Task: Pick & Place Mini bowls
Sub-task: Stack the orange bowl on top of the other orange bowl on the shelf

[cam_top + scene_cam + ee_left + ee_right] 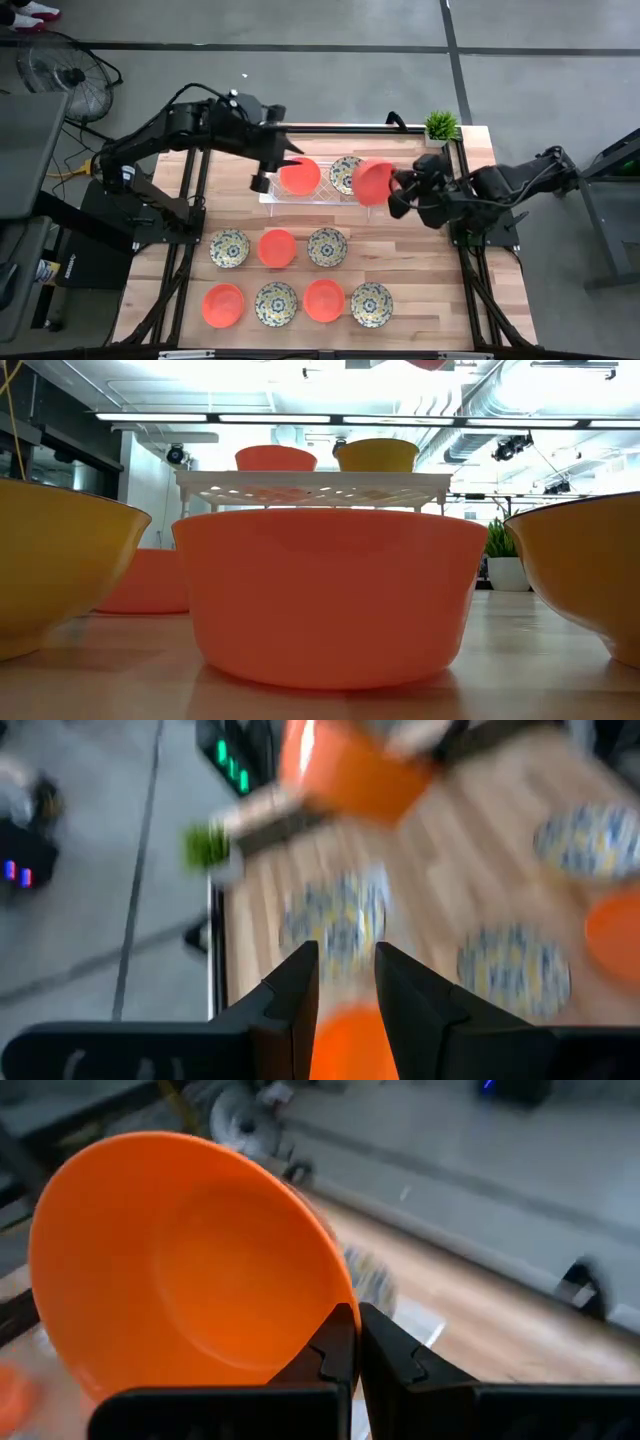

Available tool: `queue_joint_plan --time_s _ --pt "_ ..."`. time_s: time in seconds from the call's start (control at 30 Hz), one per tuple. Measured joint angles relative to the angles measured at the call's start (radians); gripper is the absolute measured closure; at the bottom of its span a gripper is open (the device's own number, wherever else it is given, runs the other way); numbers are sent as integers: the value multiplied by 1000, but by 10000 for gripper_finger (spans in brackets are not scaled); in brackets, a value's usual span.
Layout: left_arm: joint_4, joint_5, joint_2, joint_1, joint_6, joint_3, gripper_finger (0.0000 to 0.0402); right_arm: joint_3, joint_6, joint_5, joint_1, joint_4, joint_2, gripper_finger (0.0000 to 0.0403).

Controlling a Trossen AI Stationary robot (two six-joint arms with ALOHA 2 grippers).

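Observation:
A white lattice tray [318,196] stands at the table's far middle. It holds an orange bowl [299,176] and a floral bowl [346,172]. My right gripper [392,186] is shut on another orange bowl [372,182], held tilted over the tray's right end. My left gripper [278,168] is open and empty over the tray's left end, above the orange bowl [350,1045] that lies there. Several more bowls, orange [277,247] and floral [327,246], rest on the table in two rows nearer the front. My right gripper pinches the orange bowl's rim [343,1302] between its two fingers, one inside the bowl and one outside. The fingers come from the table's right side. The bowl is lifted clear and tilted steeply, its hollow toward the wrist camera.
A small potted plant [441,125] stands at the far right corner, just behind my right arm. In the low view the tray [312,485] stands raised on legs behind a near orange bowl [325,595]. Bare wood lies at the table's right of the rows.

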Motion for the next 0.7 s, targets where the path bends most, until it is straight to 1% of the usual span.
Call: queue_joint_plan --time_s 0.07,0.13,0.2,0.27,0.33,0.4,0.5,0.53,0.6,0.7 --pt "70 45 21 0 -8 0 305 1 -49 64 -13 17 2 403" --pt "111 56 48 0 -8 -3 305 1 -54 86 -33 21 2 403" --pt "147 42 73 -1 -7 -1 305 1 -48 65 -61 20 -1 403" --pt "144 32 97 0 35 -2 305 1 -49 13 -97 20 -3 403" --pt "169 30 132 0 126 0 305 1 -51 -51 -142 20 -3 403" --pt "147 29 156 0 223 -5 305 1 -66 -134 -189 20 -3 403" --pt "167 29 206 -6 372 0 305 1 -103 -292 -268 20 -3 403" --pt "142 23 211 -9 422 -4 305 1 -114 -348 -292 19 -3 403" --pt "126 -5 213 -24 528 -7 305 1 -134 -452 -344 19 -4 403" --pt "176 -86 241 -70 701 3 305 1 -157 -598 -415 0 -4 403"
